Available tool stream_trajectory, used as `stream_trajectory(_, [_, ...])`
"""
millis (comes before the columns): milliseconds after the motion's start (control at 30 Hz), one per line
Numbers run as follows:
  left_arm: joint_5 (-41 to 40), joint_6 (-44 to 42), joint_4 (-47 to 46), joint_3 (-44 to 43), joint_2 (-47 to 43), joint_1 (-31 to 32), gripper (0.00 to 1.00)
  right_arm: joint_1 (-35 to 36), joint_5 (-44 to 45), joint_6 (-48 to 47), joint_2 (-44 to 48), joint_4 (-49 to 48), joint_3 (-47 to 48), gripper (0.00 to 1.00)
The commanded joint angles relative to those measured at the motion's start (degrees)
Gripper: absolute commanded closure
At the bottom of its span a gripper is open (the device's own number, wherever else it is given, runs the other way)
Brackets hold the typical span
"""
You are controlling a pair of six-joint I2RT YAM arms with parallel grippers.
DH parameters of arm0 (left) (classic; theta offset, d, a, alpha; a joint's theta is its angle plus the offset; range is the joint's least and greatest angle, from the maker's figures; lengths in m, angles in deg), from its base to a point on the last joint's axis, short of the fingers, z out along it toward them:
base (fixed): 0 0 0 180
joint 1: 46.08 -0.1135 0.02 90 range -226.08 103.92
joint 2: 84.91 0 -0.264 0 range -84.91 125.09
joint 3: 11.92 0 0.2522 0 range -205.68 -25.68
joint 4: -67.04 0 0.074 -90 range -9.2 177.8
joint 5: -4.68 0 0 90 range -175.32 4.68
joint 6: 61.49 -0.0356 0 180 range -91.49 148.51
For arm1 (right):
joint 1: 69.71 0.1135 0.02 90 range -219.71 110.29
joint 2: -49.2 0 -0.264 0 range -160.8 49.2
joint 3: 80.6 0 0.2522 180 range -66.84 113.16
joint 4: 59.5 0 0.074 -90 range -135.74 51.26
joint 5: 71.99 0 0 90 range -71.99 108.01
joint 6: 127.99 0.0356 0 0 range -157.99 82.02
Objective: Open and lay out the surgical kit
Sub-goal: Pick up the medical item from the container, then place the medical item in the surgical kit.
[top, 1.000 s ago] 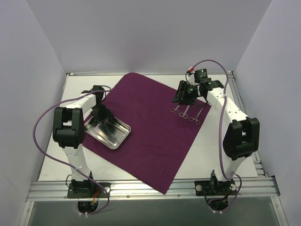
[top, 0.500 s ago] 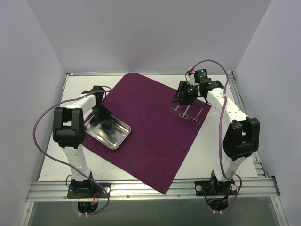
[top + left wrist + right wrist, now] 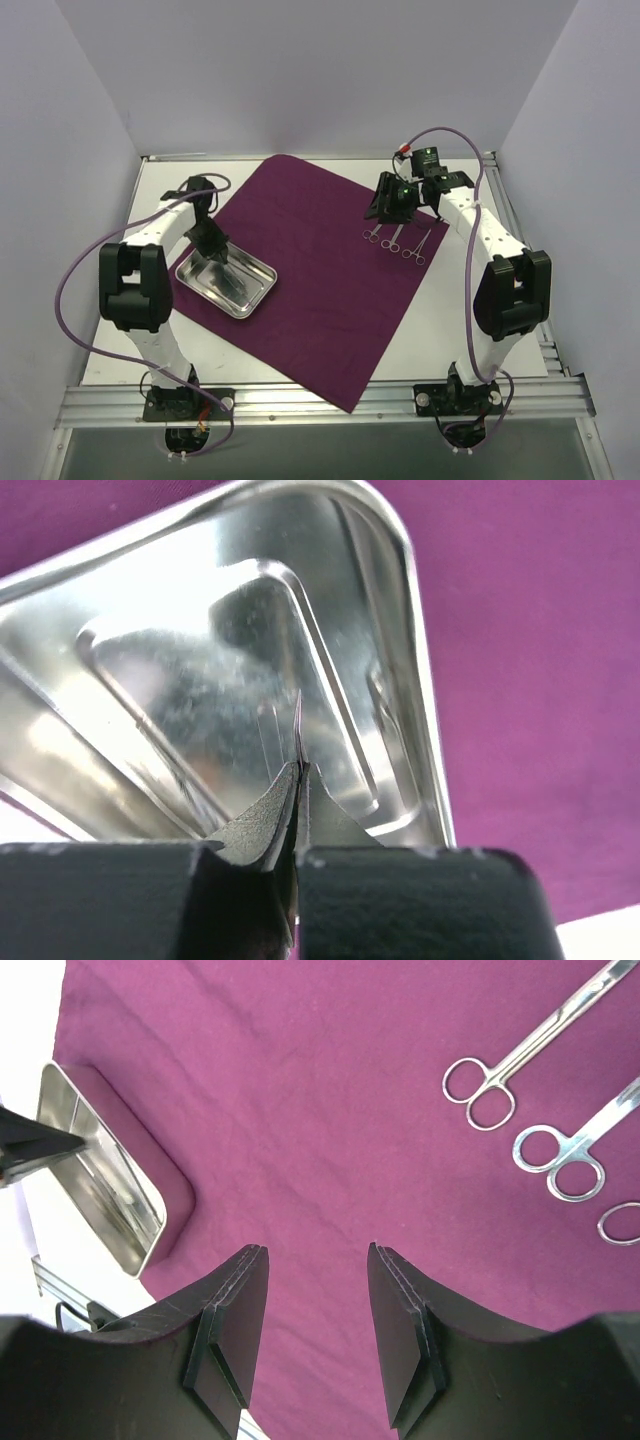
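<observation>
Left gripper point(image 3: 298, 772) pinched on thin metal sliver point(image 3: 298, 725) over tray point(image 3: 410, 600), right gripper point(image 3: 315, 1260) open above cloth point(image 3: 300, 1110), instruments point(image 3: 545, 1032) upper right.

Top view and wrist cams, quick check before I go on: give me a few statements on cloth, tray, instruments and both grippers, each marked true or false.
1. The purple cloth lies spread open, with the steel tray on its left part. True.
2. The three ring-handled instruments lie inside the tray. False: they lie on the cloth, by the right gripper.
3. The right gripper is open and empty. True.
4. The left gripper is wide open. False: it is shut over the tray, and a thin metal tip shows between its fingers.
</observation>
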Motion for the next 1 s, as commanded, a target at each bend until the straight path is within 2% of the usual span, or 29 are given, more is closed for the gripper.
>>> stream_trajectory(0, [-1.32, -2.1, 2.5, -1.94, -6.39, -0.25, 0.98, 1.24, -0.54, -0.79, 0.3, 0.38, 2.8, 0.56])
stream_trajectory(100, [1.14, -3.33, 2.16, -1.94, -9.2, -0.16, 0.98, 2.47, -0.88, -1.41, -0.75, 0.82, 4.38, 0.55])
stream_trajectory(167, [6.75, -4.47, 0.23, -1.94, -10.86, 0.1, 0.98, 3.0, -2.81, -1.41, -1.98, 0.39, 4.82, 0.55])
stream_trajectory(233, [12.89, -6.75, -6.93, -0.81, -12.45, 0.28, 0.98, 4.4, -7.29, -1.5, -2.6, -1.54, 5.18, 0.54])
stream_trajectory(267, [18.67, -7.11, -8.73, -0.1, -13.94, 0.54, 0.98, 4.93, -8.7, -1.5, -3.21, -2.86, 5.35, 0.52])
stream_trajectory(367, [26.95, -7.55, -16.12, 1.83, -17.45, 1.07, 0.98, 7.13, -17.65, -1.23, -4.18, -6.11, 6.41, 0.51])
stream_trajectory(433, [29.43, -7.55, -20.32, 2.62, -19.22, 1.33, 0.98, 9.4, -24.75, -0.27, -4.88, -10.32, 7.11, 0.5])
stream_trajectory(500, [32.96, -8.43, -21.31, 2.54, -21.07, 1.69, 0.98, 11.25, -28.12, 0.61, -5.32, -14.28, 7.55, 0.48])
stream_trajectory(633, [39.98, -6.51, -29.37, 5.51, -23.61, 2.74, 0.98, 16.43, -35.85, 3.16, -6.55, -19.21, 7.64, 0.47])
stream_trajectory(833, [45.88, -3.69, -36.43, 8.34, -27.57, 5.55, 0.98, 19.43, -37.54, 3.69, -6.38, -21.23, 7.82, 0.47])
stream_trajectory(967, [48.34, -2.46, -39.23, 9.74, -29.33, 5.64, 0.98, 19.88, -38.07, 8.78, -4.28, -30.0, 3.96, 0.48])
